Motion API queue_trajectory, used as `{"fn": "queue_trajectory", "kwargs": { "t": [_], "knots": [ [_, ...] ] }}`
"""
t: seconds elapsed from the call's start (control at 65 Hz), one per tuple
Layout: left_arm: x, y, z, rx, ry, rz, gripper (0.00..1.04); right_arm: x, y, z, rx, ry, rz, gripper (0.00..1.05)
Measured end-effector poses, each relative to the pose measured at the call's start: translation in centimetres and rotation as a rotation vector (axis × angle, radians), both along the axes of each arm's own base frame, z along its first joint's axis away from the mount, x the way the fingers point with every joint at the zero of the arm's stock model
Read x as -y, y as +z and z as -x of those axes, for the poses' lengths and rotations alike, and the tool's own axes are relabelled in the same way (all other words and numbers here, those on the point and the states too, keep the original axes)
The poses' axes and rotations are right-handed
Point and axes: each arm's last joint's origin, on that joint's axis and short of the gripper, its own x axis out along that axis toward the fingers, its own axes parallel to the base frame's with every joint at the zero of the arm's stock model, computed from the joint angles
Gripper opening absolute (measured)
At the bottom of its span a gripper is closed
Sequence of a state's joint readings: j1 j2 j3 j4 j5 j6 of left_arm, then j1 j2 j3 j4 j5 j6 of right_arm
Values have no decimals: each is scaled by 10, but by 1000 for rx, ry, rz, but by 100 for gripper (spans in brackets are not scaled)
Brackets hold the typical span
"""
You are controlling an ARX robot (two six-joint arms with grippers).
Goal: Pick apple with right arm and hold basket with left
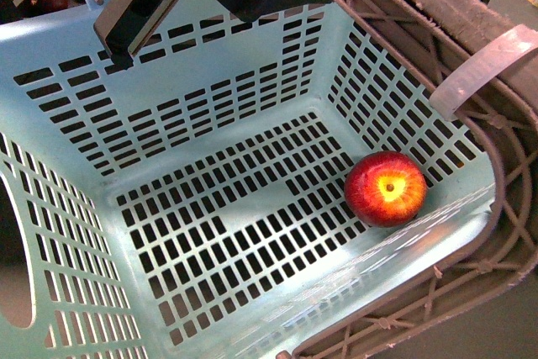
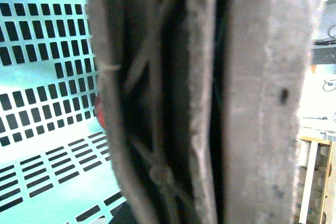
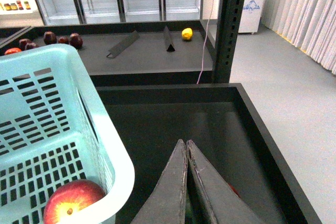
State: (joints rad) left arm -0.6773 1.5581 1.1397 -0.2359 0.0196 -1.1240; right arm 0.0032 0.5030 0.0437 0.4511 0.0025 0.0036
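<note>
Holding side: my left gripper (image 1: 134, 18), black and blocky with one flat grey metal finger, hangs over the far wall of the large pale turquoise slotted plastic basket (image 1: 50, 35), near its brown lattice handle (image 1: 504, 166). I cannot tell whether it is clamped.
Picking side: my right gripper (image 3: 185, 148) has its dark tapered fingers (image 3: 170, 192) pressed together on nothing. It is outside the basket, over a black tray (image 3: 157, 119).
Apple: the round red apple (image 1: 385, 188), yellow around its stem, lies on the basket floor in the corner below the white zip tie (image 1: 483, 65).
Step, as I judge it: the apple looks delivered, so the job now is steadying the basket.
Doing it well: hold the handle square and the basket level so the apple cannot roll. Any right-arm move should clear the rim.
Front view alone: the whole basket floor and the apple's corner.
Left wrist alone: the handle close up filling the frame, with a red sliver beside it.
Right wrist alone: my closed fingers, the tray, and small dark-red fruits (image 3: 63, 39) on a far shelf.
</note>
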Motion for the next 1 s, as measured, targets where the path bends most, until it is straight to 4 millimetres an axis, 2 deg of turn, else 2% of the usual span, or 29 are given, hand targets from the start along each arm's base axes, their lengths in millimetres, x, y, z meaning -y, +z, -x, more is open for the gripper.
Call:
{"fn": "queue_trajectory", "kwargs": {
  "t": [0.092,1.0],
  "knots": [
    [0,0,0,0,0,-1,15,0,-5,3,13,0,1,2],
    [0,0,0,0,0,-1,15,0,-5,27,9,0,1,2]
  ]
}}
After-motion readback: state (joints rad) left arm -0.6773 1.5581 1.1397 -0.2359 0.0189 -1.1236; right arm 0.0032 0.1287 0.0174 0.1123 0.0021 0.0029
